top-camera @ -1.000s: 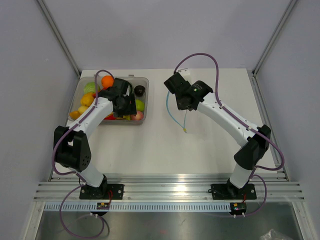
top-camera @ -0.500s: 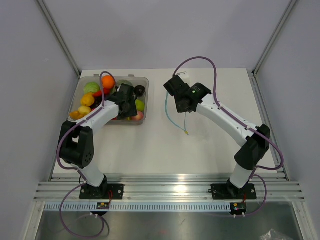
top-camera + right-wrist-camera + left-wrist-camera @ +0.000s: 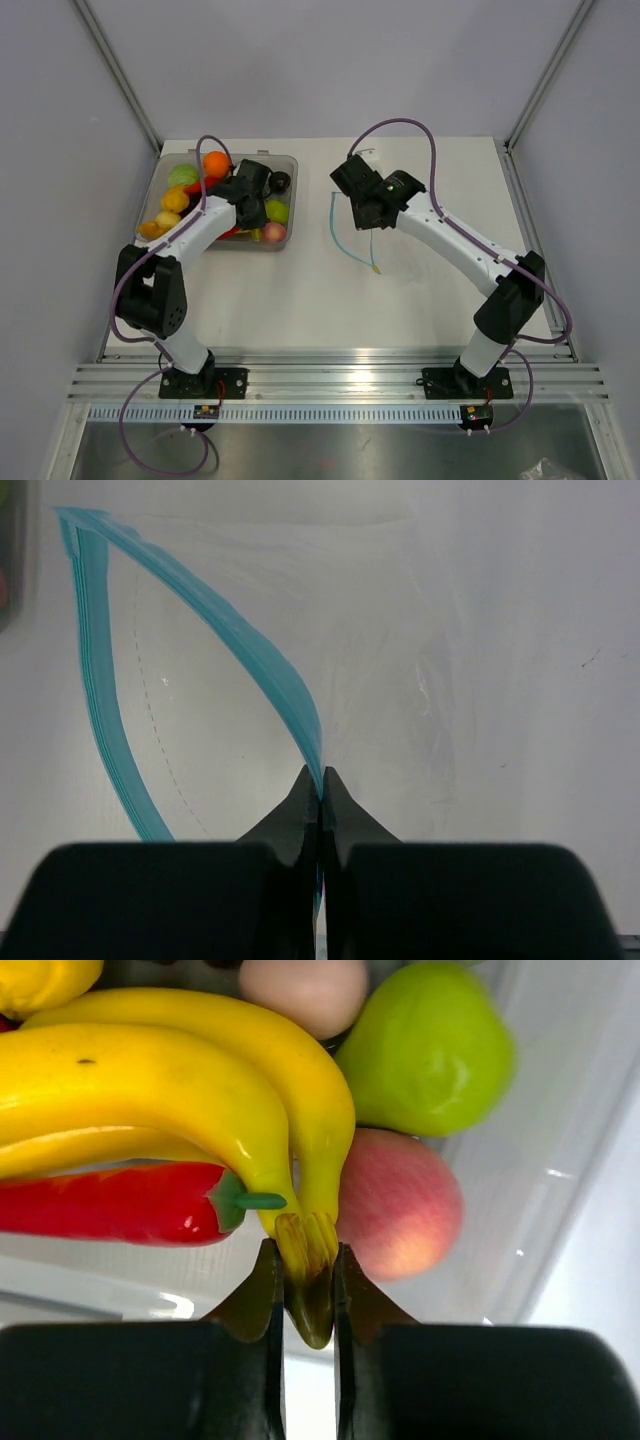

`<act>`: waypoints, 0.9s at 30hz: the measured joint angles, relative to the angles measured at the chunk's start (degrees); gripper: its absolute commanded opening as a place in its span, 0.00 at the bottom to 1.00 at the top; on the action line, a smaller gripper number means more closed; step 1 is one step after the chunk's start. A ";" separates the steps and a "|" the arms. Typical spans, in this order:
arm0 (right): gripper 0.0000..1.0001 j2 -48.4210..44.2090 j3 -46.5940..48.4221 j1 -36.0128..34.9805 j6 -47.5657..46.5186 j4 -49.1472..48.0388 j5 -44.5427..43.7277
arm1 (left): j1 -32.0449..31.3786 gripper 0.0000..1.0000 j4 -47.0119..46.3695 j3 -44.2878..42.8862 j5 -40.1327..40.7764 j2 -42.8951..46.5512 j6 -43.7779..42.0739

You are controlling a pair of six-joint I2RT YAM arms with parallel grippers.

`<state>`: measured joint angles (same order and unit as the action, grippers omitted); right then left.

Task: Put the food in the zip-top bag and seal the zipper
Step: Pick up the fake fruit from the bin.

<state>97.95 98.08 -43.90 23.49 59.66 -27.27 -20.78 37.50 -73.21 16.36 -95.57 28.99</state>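
The food lies in a clear tray (image 3: 291,163) at the back left. In the left wrist view my left gripper (image 3: 308,1290) is shut on the brown stem of the yellow banana bunch (image 3: 180,1090). A red pepper (image 3: 110,1205), a pink peach (image 3: 400,1205) and a light green fruit (image 3: 430,1045) lie around it. From above, the left gripper (image 3: 250,203) is inside the tray. My right gripper (image 3: 321,798) is shut on one lip of the zipper (image 3: 250,650); the other lip (image 3: 105,710) lies apart on the table. The mouth of the zip-top bag (image 3: 400,680) gapes towards the tray.
The tray also holds an orange (image 3: 215,163), a green piece (image 3: 182,175), a dark fruit (image 3: 281,181) and yellow pieces (image 3: 168,215). The bag's teal strip (image 3: 335,228) lies mid-table, right of the tray. Metal posts stand at the table's back corners.
The left gripper moved over the fruit in the tray and its jaws closed onto the banana stem. The right arm stayed shut on the zipper and shifted only slightly.
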 measured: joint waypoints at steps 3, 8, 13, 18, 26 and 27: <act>0.00 -0.63 -0.33 0.00 0.28 -0.02 0.00 | -0.02 0.00 4.11 -4.28 -2.89 3.13 -0.66; 0.00 -0.96 -0.59 0.00 0.61 -0.28 0.00 | 0.28 0.00 6.56 -11.28 -7.58 7.61 -1.75; 0.00 -1.16 -1.07 0.00 0.96 -0.50 -0.04 | 3.52 0.00 5.68 -12.13 -15.41 8.31 -2.12; 0.00 -1.81 -2.23 0.00 1.36 -1.53 -0.02 | 6.84 0.00 4.44 -11.61 -24.39 8.22 -2.60; 0.00 -1.84 -3.45 0.00 1.36 -3.39 0.81 | 8.66 0.00 2.51 -11.37 -45.18 12.33 -2.05; 0.00 -1.86 -3.50 0.00 1.36 -3.72 1.01 | 9.07 0.00 1.73 -10.99 -47.78 13.60 -1.49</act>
<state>96.09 94.59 -43.90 24.84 55.94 -26.26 -11.70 39.22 -84.20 -31.42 -81.97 27.51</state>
